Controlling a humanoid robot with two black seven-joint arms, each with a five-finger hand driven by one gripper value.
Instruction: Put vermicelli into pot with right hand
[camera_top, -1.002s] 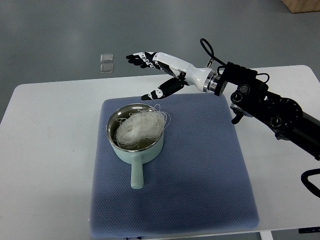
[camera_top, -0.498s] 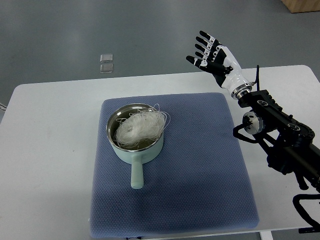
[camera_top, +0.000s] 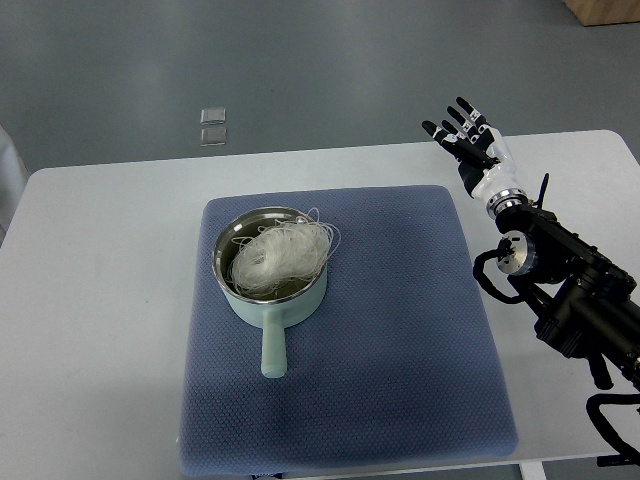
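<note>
A pale green pot (camera_top: 268, 300) with a steel inside stands on the left half of a blue mat (camera_top: 400, 360), its handle pointing toward the near edge. A white nest of vermicelli (camera_top: 277, 256) lies inside the pot, a few strands hanging over the rim. My right hand (camera_top: 466, 135) is open and empty, fingers spread and pointing away, above the table's far edge to the right of the mat. Its black arm (camera_top: 570, 290) runs down the right side. The left arm is out of view.
The blue mat lies on a white table (camera_top: 100, 300). Grey floor shows beyond the far edge, with two small clear squares (camera_top: 212, 126) on it. A pale object (camera_top: 8, 165) shows at the left edge.
My right hand has swung from just above the pot's far side up and to the right, away from the pot, and the arm has drawn back. The vermicelli stays in the pot.
</note>
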